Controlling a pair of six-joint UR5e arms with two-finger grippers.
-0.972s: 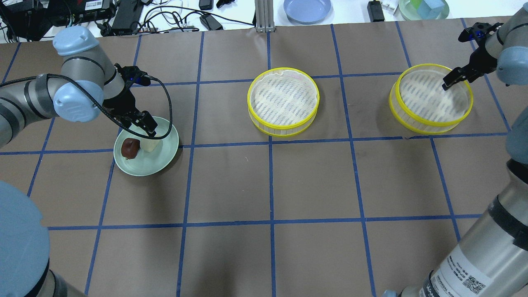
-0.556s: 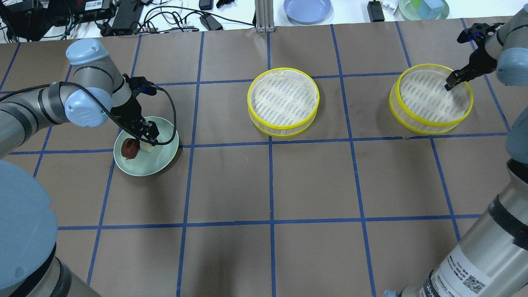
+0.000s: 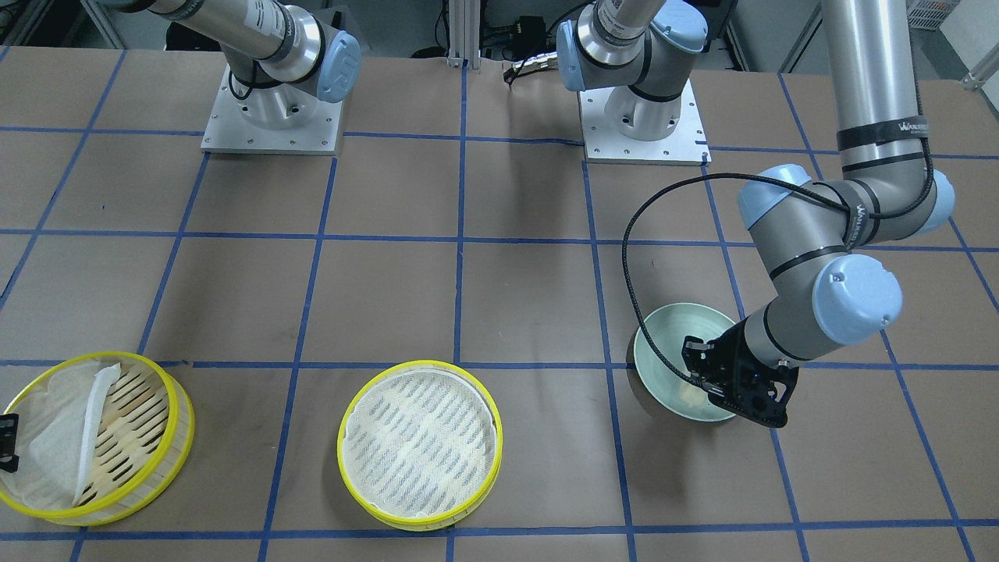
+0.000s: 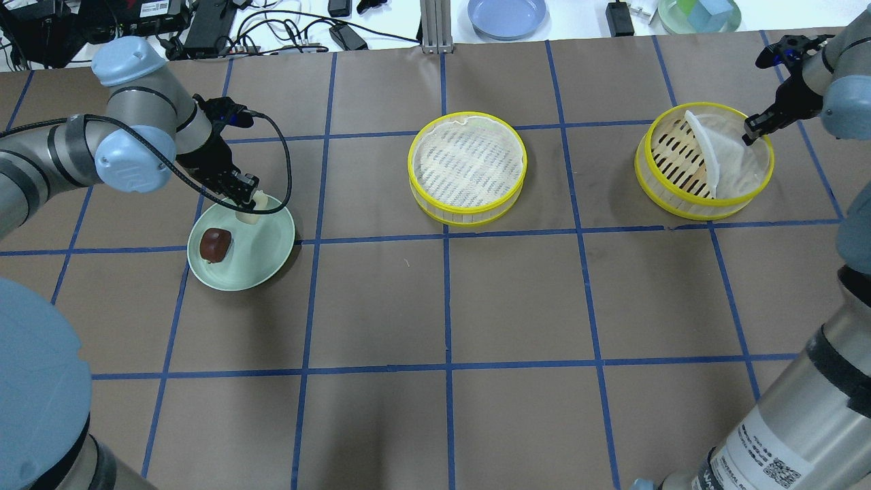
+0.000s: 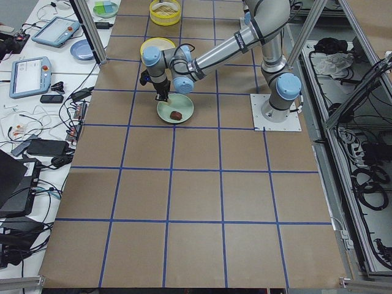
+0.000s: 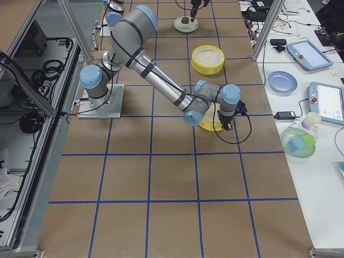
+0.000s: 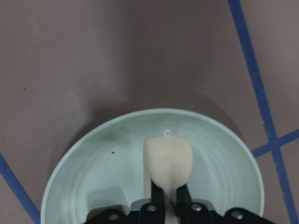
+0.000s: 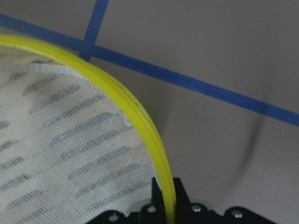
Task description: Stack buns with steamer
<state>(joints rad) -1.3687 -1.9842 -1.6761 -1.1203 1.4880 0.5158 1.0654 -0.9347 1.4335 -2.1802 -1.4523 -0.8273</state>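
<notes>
My left gripper (image 4: 246, 199) is shut on the cream-white bun (image 4: 249, 208) and holds it over the far edge of the pale green plate (image 4: 269, 255). The left wrist view shows the bun (image 7: 168, 156) pinched between the fingers. The dark red-brown bun (image 4: 216, 243) lies on the plate's left side. My right gripper (image 4: 752, 128) is shut on the yellow rim (image 8: 140, 116) of the right steamer tray (image 4: 680, 201). Its white liner (image 4: 721, 160) is folded over to the right, baring the slats. The middle steamer tray (image 4: 467, 167) stands untouched with a flat liner.
A blue plate (image 4: 507, 15) and a green dish with blocks (image 4: 699, 13) sit on the white bench beyond the table's far edge, with cables at the back left. The arm bases (image 3: 271, 117) stand on the robot's side of the table.
My left gripper closed on the cream-white bun and rose toward the plate's far edge. My right gripper took hold of the right tray's rim; the tray shifted and its liner folded over.
</notes>
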